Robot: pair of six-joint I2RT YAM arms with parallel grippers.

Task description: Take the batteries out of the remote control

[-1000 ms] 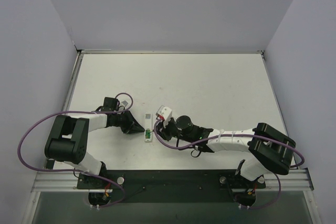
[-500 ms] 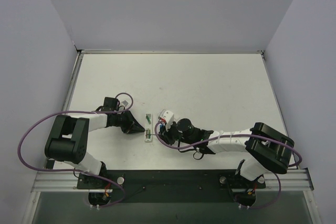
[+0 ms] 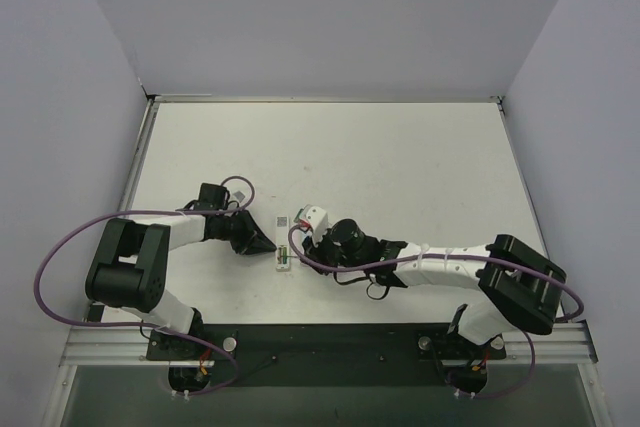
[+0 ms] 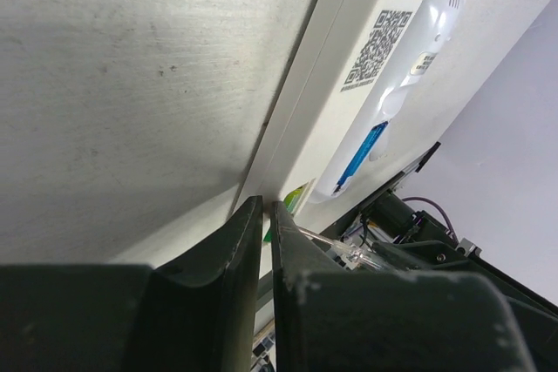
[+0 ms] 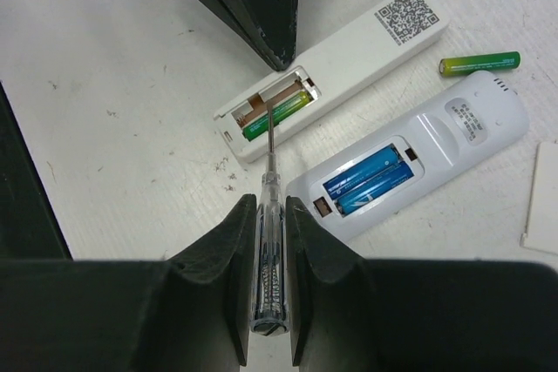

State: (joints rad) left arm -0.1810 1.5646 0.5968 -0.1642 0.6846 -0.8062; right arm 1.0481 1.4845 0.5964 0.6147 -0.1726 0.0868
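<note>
In the right wrist view a slim white remote (image 5: 336, 71) lies with its back open. One green battery (image 5: 277, 113) sits in its bay and the slot beside it is bare. A second green battery (image 5: 479, 63) lies loose on the table. A rounder white remote (image 5: 436, 150) holds two blue batteries (image 5: 370, 179). My right gripper (image 5: 268, 202) is shut on a clear-handled screwdriver (image 5: 268, 241), whose tip is at the green battery in the bay. My left gripper (image 4: 266, 211) is shut and empty, its tip against the slim remote's long edge (image 4: 340, 84).
A flat white piece (image 5: 542, 198), perhaps a battery cover, lies at the right edge of the right wrist view. In the top view the slim remote (image 3: 284, 245) lies between the two grippers near the table's front, and grey walls stand on three sides.
My right gripper drew back toward the near edge with the screwdriver, then returned to the slim remote's bay. The remote tilted a little and straightened. The left arm has not moved.
</note>
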